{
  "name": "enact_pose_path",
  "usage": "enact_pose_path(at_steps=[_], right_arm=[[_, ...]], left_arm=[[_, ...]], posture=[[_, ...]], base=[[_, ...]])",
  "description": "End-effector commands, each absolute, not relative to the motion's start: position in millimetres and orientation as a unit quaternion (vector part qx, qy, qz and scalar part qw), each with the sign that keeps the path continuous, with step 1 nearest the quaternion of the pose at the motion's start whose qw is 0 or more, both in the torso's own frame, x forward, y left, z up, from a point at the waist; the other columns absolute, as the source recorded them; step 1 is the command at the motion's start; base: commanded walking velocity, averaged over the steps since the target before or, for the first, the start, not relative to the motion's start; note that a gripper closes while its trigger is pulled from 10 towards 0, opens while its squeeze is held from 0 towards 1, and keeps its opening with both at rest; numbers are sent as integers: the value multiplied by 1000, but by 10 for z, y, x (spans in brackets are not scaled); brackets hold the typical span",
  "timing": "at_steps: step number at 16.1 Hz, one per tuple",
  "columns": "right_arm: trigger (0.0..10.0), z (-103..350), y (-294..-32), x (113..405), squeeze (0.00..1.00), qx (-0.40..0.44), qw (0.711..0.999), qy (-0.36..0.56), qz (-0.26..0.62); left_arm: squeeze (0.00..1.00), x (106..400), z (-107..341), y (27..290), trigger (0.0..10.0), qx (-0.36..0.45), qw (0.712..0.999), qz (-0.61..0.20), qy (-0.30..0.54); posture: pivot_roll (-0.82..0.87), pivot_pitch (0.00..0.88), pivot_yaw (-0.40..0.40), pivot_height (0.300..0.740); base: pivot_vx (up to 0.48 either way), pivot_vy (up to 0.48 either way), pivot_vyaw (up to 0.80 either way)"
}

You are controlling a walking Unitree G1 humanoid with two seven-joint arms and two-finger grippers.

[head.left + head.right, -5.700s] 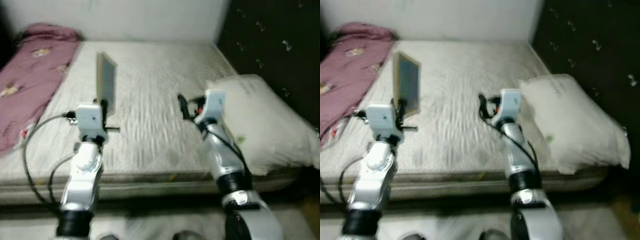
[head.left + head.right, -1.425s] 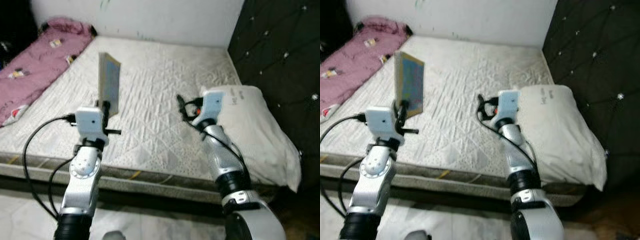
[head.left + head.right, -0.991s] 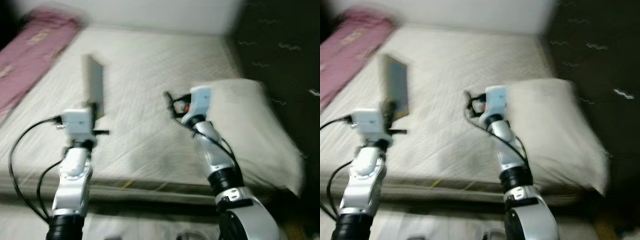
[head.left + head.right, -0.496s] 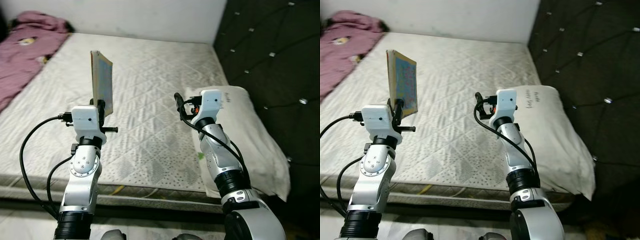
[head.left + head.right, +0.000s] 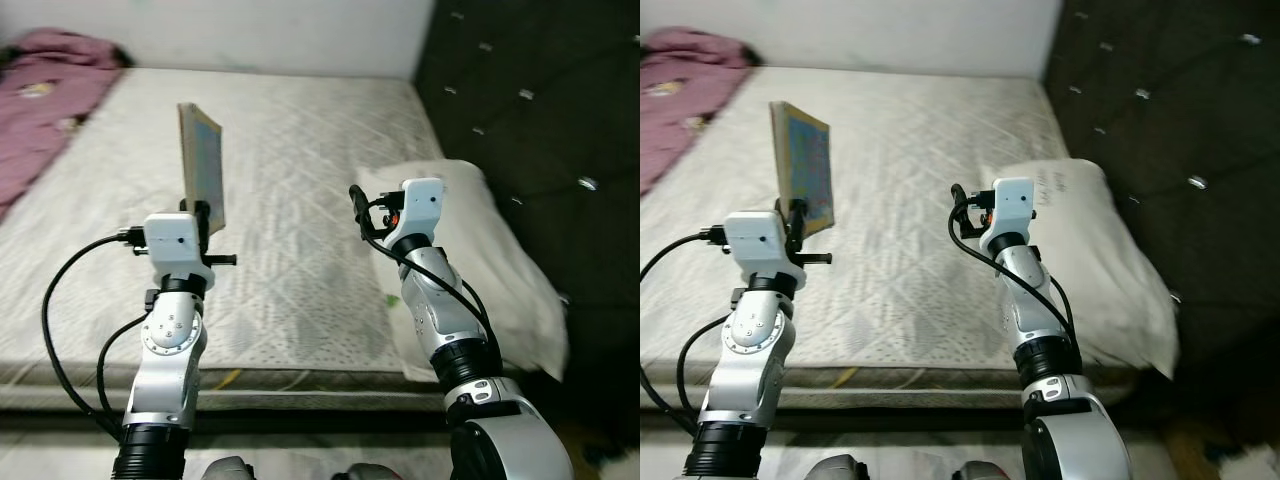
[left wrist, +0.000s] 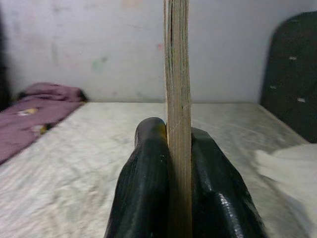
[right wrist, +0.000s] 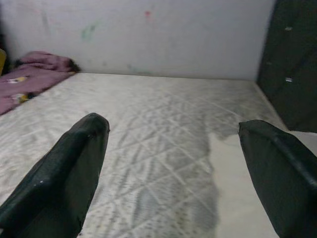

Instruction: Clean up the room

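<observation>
A thin book (image 5: 201,165) with a colourful cover stands upright above the bed, edge-on in the left wrist view as the book (image 6: 177,99). My left gripper (image 5: 203,212) is shut on its lower edge, and both black fingers (image 6: 148,173) press its sides. My right gripper (image 5: 357,200) is held up over the mattress beside the white pillow (image 5: 480,260). Its fingers (image 7: 74,158) are spread wide with nothing between them.
The bare white quilted mattress (image 5: 290,150) stretches ahead to a pale wall. A crumpled pink blanket (image 5: 45,90) lies at its far left. A dark tufted headboard (image 5: 530,90) rises on the right. The mattress's front edge (image 5: 300,385) is just below my arms.
The camera has swung slightly, so the bed sits a little differently in view. Both arms keep their pose; the book stays held upright in the left gripper.
</observation>
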State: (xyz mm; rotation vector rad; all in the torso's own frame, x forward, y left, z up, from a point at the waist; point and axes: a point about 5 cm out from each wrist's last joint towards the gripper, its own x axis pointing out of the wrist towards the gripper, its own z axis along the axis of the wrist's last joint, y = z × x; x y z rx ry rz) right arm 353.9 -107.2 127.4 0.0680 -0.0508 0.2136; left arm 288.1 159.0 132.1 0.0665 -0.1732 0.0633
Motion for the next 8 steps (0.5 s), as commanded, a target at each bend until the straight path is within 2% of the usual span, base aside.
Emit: enact_pose_path(at_steps=[1,8], right_arm=[[10000,1294,-1079,3557,0,35,993,-25,107],[10000,1293,-1086,3559,0,35,993,-25,106]], left_arm=[[0,2893,1425,1592,10000,41,993,32,-108],[0,2896,1428,1591,10000,42,993,34,-107]], posture=[[-45,0,-35,740],[-45,0,-38,740]], base=[[0,0,-800],[0,0,-561]])
